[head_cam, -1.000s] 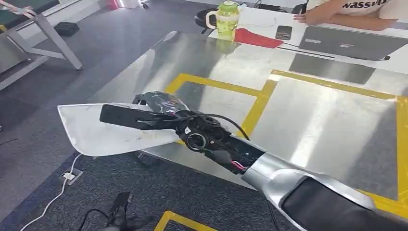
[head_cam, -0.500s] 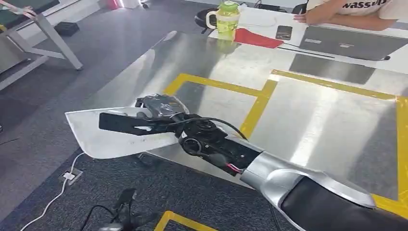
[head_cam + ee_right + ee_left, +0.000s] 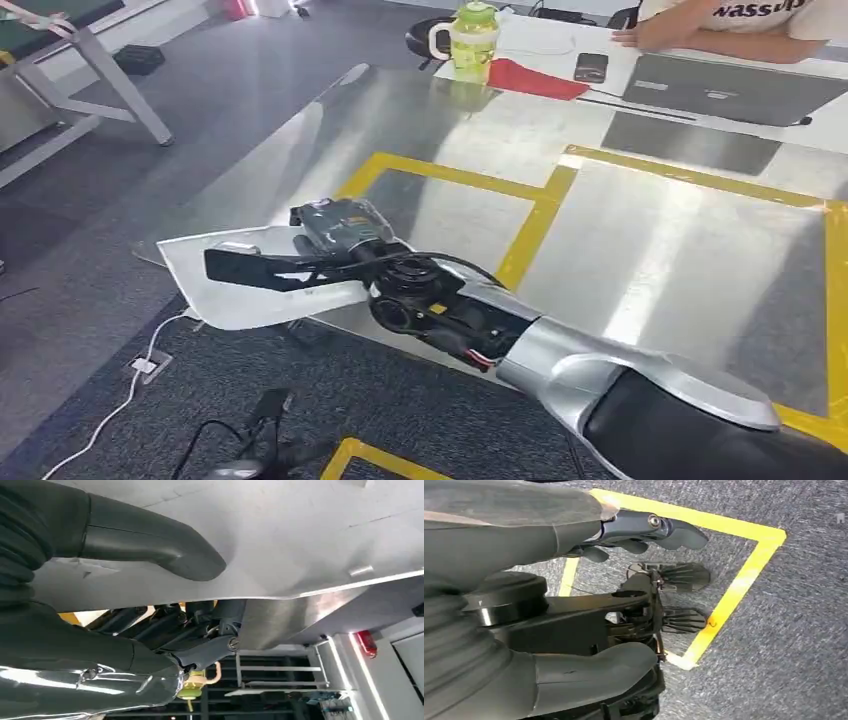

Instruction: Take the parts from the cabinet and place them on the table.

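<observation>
right hand [image 3: 335, 250] grips one flat metal part [image 3: 225, 290], half overhanging the near-left corner of the steel table [image 3: 640, 250] | carry it further inboard, level it, then let go | left hand [image 3: 644, 532] hangs empty, fingers seemingly loosely apart | count: one part, one table

Silver arm [image 3: 600, 365]; black cabled wrist; dark grey hand [image 3: 335, 245].

The right hand [image 3: 335, 245], gripping the flat metal part [image 3: 245, 285], carries it rightward toward the steel table [image 3: 640, 240]; its inner end now overlaps the table's edge.
</observation>
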You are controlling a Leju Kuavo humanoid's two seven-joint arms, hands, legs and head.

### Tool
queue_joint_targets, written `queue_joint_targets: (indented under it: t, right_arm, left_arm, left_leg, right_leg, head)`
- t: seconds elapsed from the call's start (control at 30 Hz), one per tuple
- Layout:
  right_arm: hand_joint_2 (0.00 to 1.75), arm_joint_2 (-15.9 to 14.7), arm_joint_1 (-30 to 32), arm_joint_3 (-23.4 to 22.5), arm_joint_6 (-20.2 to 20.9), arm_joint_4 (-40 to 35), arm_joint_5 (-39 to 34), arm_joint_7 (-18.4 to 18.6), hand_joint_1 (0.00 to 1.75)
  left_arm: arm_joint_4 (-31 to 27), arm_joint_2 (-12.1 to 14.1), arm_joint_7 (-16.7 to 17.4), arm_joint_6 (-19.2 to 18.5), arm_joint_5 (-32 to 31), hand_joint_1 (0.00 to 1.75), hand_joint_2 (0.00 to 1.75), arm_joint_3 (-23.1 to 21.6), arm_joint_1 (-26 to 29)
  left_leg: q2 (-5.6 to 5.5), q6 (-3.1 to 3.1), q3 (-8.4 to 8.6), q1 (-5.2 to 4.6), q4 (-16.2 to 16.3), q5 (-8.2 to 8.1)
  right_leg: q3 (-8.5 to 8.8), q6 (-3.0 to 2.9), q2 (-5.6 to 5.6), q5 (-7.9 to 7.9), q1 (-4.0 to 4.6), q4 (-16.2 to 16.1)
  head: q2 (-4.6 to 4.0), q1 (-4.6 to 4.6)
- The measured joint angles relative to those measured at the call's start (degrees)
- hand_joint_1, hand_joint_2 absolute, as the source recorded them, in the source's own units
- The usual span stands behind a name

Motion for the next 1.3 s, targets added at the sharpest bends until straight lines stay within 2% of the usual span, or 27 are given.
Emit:
queue_joint_targets:
  t: [0.3,0.57,0.7,0.83,1.3]
  right_arm:
    - [1.75,0.0,-0.3,2.0,0.7,0.2,0.4,0.6,1.75]
    - [1.75,0.0,-1.8,2.0,2.0,2.8,-4.0,3.1,1.75]
    - [1.75,-0.2,-3.0,0.5,1.3,6.3,-4.8,2.2,1.75]
    - [1.75,-1.7,-3.7,-1.2,1.1,8.6,-4.7,1.9,1.75]
    - [1.75,-5.4,-3.6,-7.8,0.9,11.4,-1.4,1.7,1.75]
  left_arm:
    - [0.0,-0.2,0.2,0.0,-0.4,0.0,1.75,-0.4,-0.2]
    - [0.0,-0.7,0.4,-0.5,-0.8,0.0,1.75,-1.0,-0.7]
    - [0.0,-0.7,0.6,-0.5,-0.8,0.0,1.75,-1.4,-0.7]
    - [0.0,-0.6,0.9,-0.5,-0.6,0.0,1.75,-1.4,-0.5]
    - [0.0,-0.2,-0.7,0.2,1.2,0.0,1.75,-1.4,0.7]
  left_leg:
    - [0.0,0.0,0.0,0.0,0.0,0.0]
    - [0.0,0.0,0.01,0.0,0.0,0.0]
    - [0.01,0.0,0.01,0.0,0.0,0.0]
    - [0.0,0.0,0.0,0.0,0.1,0.0]
    - [0.02,0.0,0.0,0.0,0.1,0.0]
  right_leg:
    - [0.0,0.0,0.0,0.0,0.0,0.0]
    - [0.0,0.0,0.0,0.01,0.0,0.0]
    - [-0.01,0.0,0.0,0.01,0.0,0.0]
    - [0.0,0.0,0.0,0.02,0.0,0.0]
    - [-0.02,0.0,0.03,0.03,0.0,0.0]
  head:
    - [0.0,0.0]
    - [0.0,0.0]
    - [0.0,0.02]
    - [0.0,0.02]
    - [0.0,0.02]
